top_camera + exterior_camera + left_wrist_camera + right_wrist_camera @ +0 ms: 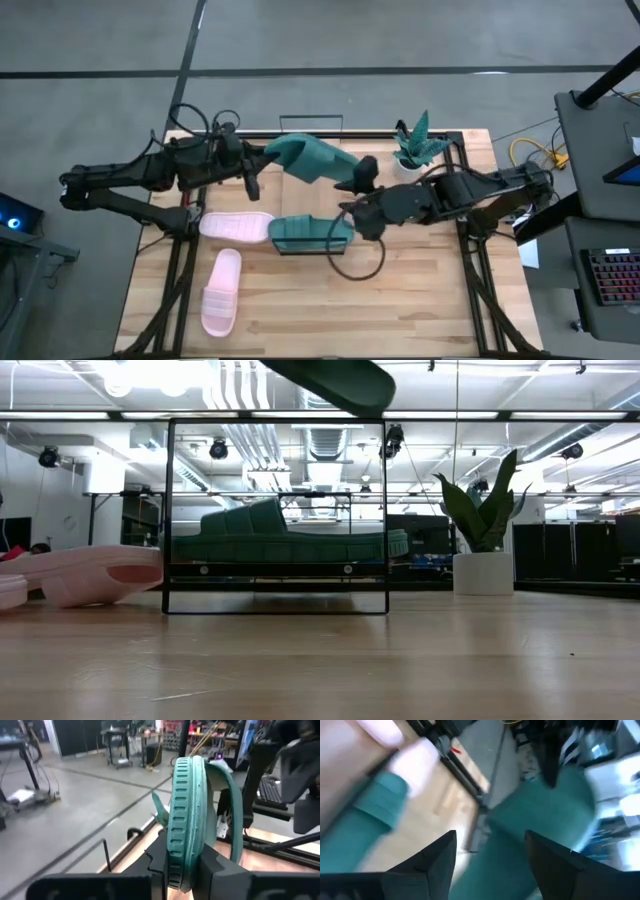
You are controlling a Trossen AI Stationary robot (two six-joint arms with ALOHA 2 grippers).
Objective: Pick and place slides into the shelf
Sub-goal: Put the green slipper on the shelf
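1 dark teal slide (310, 233) already sits on the shelf (345, 222), near the middle of the table; in the low view it rests on a dark crossbar of the thin black frame (276, 515), strap up and sole down. That is the only slide placed so far, by my reading.

The second teal slide (312, 160) is in the air. The left gripper (252, 166) is clamped on its toe end, and the left wrist view shows the ribbed sole edge (182, 820) pinched tight between the 2 dark fingers (212, 865), the slide turned on its side. From above it hangs over the back part of the table, above the back part of the shelf and beside the small potted plant (418, 146). In the low view its dark underside (330, 382) shows high above the frame's top bar, well clear of it.

The right gripper (360, 184) hovers near the heel end of that lifted slide, its fingers (432, 857) part open with nothing between them; whether it touches the slide I cannot tell.

The 2 pale pink slides are not yet handled: 1 (236, 226) lies on the table just left of the shelf, the other (222, 292) lies nearer the front edge. So roughly a quarter of the job looks finished, 1 slide is in transit, and 2 remain.
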